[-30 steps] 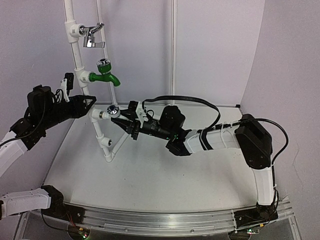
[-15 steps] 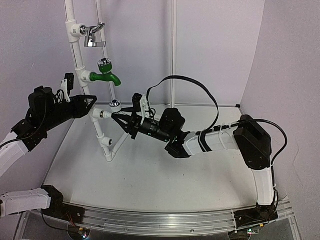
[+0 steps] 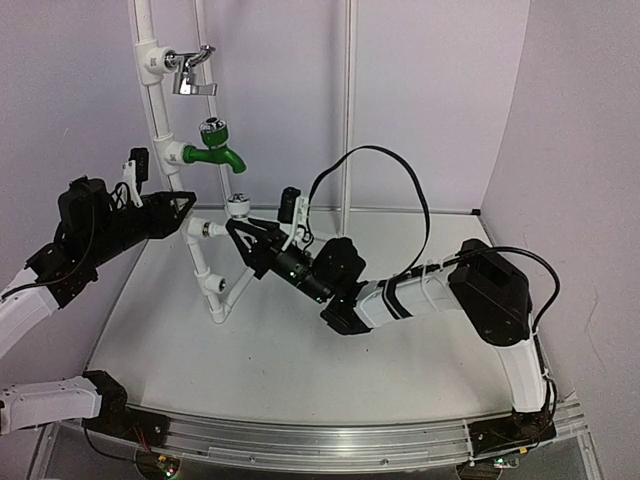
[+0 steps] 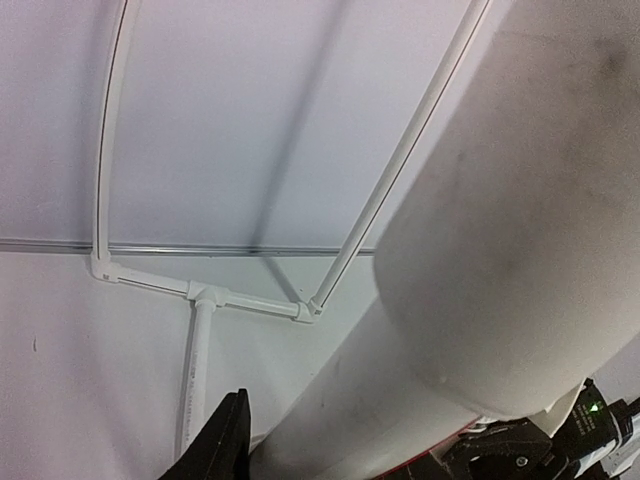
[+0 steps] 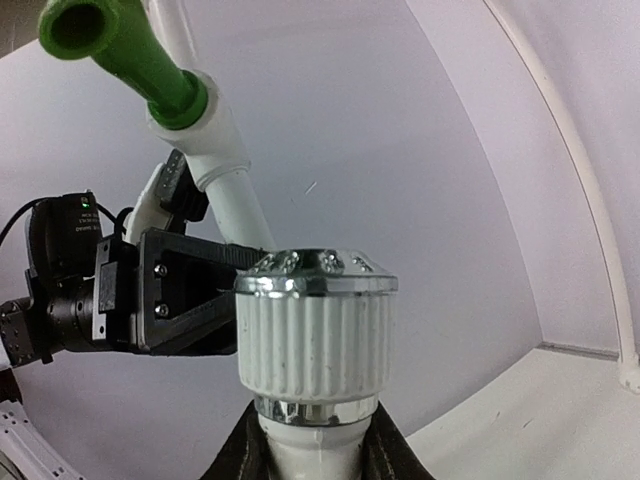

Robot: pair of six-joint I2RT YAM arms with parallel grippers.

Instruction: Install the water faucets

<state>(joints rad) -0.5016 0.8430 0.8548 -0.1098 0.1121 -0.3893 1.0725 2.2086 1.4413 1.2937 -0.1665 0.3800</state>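
Observation:
A white water faucet (image 3: 236, 209) with a chrome-capped ribbed knob sits at a side fitting (image 3: 205, 230) of the white pipe stand (image 3: 160, 110), knob pointing up. My right gripper (image 3: 243, 232) is shut on the faucet body just below the knob. In the right wrist view the knob (image 5: 315, 320) fills the middle, and my gripper (image 5: 315, 458) clasps the stem under it. My left gripper (image 3: 183, 208) is shut on the upright pipe beside that fitting. In the left wrist view the pipe (image 4: 470, 250) is huge and blurred between the jaws, with one black finger (image 4: 218, 445) showing.
A green-bodied tap (image 3: 212, 150) with a chrome cap and an all-chrome lever tap (image 3: 186, 72) are mounted higher on the same pipe. The green spout (image 5: 125, 55) hangs just above the knob. The stand's base pipes (image 4: 200, 295) lie on the white table by the back wall.
My right gripper's fingers have moved slightly right and up and rolled with the faucet, and the knob has gone from tilted to upright and slightly higher. The right arm's cable loop has risen. The left arm has held still.

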